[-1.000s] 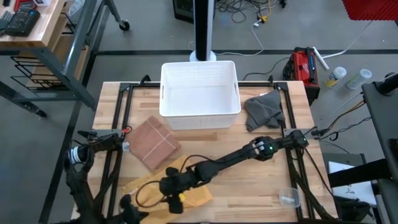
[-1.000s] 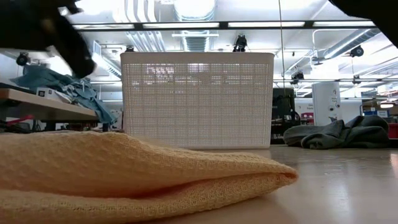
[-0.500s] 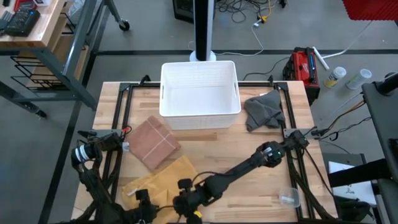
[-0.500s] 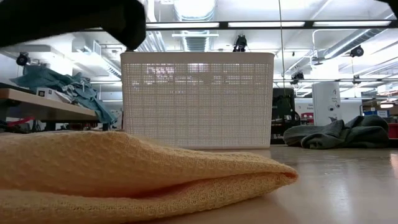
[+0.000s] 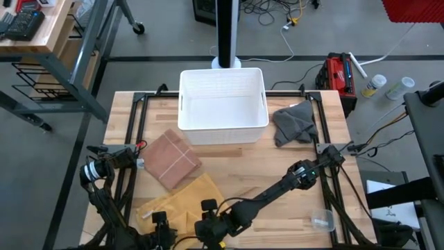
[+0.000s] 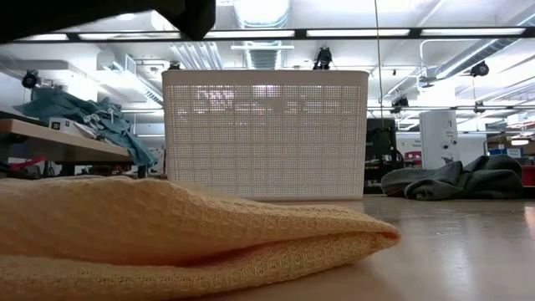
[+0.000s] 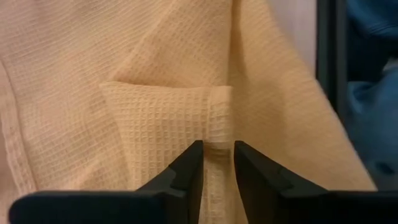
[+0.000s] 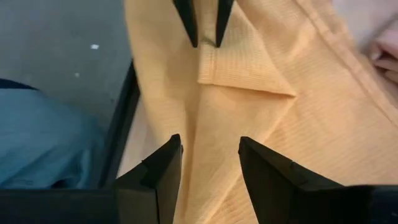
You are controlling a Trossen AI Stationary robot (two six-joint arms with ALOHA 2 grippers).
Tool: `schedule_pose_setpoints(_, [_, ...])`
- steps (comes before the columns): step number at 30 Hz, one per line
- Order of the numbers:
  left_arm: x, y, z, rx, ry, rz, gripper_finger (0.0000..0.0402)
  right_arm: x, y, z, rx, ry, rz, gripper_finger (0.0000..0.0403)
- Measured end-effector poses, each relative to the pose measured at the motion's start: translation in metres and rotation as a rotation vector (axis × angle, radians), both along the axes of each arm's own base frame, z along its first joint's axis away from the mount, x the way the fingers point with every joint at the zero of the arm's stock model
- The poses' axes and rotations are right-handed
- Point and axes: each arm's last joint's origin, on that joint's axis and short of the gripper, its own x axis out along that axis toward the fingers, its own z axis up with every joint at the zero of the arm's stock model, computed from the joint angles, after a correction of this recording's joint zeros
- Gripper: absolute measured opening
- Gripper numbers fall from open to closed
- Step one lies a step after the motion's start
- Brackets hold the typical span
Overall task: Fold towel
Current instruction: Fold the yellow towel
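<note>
Down at the table's front edge, toward its left corner, lies the yellow waffle-weave towel, rumpled and partly doubled over itself. The left gripper sits at the towel's front portion with its two dark fingers nearly together, pinching a raised fold of the cloth between their tips. The right gripper hovers just beside it over the same towel, its fingers spread apart with nothing between them; its wrist view shows the left gripper's narrow fingertips clamped on that fold a little farther along the cloth. From overhead, the right arm stretches diagonally from the table's right edge down to the front edge, where both grippers meet near the middle.

Behind the yellow towel, a folded reddish-brown cloth lies flat near the left edge. A white slatted basket stands at the middle of the back edge, and a crumpled grey cloth lies just beside it toward the back right corner. A small clear plastic cup rests on its side near the front right corner.
</note>
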Motion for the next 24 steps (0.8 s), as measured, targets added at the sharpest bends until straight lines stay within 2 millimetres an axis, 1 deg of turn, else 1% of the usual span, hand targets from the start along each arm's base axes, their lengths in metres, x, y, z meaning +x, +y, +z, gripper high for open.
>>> schedule_pose_setpoints(7, [0.005, 0.007, -0.004, 0.017, -0.006, 0.043, 0.0059, -0.001, -0.002, -0.006, -0.047, -0.007, -0.037, 0.0158])
schedule_pose_setpoints(10, [0.007, 0.009, -0.003, 0.02, -0.021, 0.061, 0.0037, -0.001, -0.003, -0.009, -0.055, -0.004, -0.051, 0.016])
schedule_pose_setpoints(12, [0.007, 0.009, -0.003, 0.017, -0.022, 0.068, 0.0013, -0.002, -0.003, -0.01, -0.057, -0.002, -0.052, 0.016])
schedule_pose_setpoints(15, [0.007, 0.009, -0.003, 0.019, -0.022, 0.068, 0.0005, -0.002, -0.003, -0.011, -0.059, 0.0, -0.052, 0.0157])
schedule_pose_setpoints(19, [0.003, 0.0, 0.007, -0.001, -0.018, 0.048, 0.0001, -0.002, -0.003, -0.011, -0.064, -0.004, -0.055, 0.0149])
schedule_pose_setpoints(24, [-0.013, -0.02, 0.026, -0.061, 0.04, -0.035, 0.0001, -0.001, -0.003, -0.011, -0.065, -0.004, -0.055, 0.0141])
